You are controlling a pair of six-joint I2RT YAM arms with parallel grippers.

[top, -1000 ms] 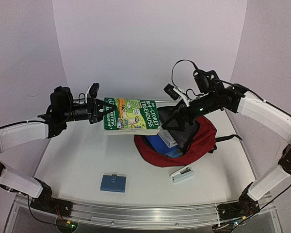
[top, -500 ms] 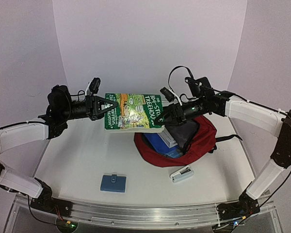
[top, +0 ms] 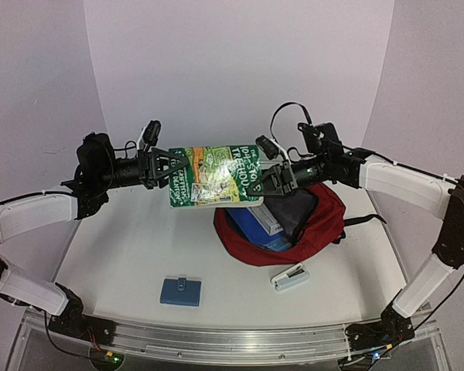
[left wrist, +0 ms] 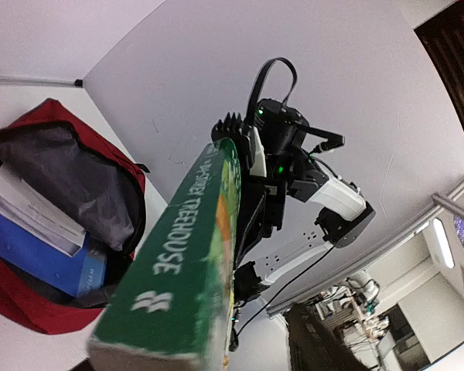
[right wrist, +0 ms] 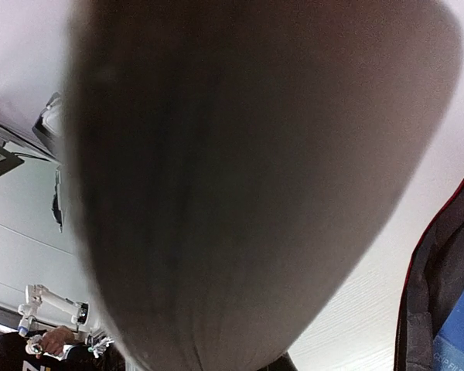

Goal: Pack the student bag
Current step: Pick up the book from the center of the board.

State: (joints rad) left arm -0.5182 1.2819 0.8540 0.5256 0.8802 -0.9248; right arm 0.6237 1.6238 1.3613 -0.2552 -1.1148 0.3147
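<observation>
A green paperback book point(top: 216, 176) hangs in the air above the table, held flat between the two arms. My right gripper point(top: 264, 184) is shut on its right end. My left gripper point(top: 178, 165) has its fingers spread to either side of the book's left edge. In the left wrist view the book's green spine point(left wrist: 185, 255) runs away from the lens toward the right arm point(left wrist: 282, 147). The student bag point(top: 317, 224) lies unzipped below and right of the book, with a blue book point(top: 255, 226) and a white one point(top: 272, 219) inside. A dark blur covers most of the right wrist view, with the bag's edge point(right wrist: 441, 255) at its right.
A small blue pouch point(top: 180, 291) lies on the table near the front, left of centre. A white and teal stapler point(top: 291, 277) sits just in front of the bag. A black bag strap point(top: 363, 220) trails to the right. White walls enclose the back and both sides.
My right gripper has moved in and shut on the book's right end. My left gripper's fingers are still spread apart. The book has shifted slightly right and tipped its cover up.
</observation>
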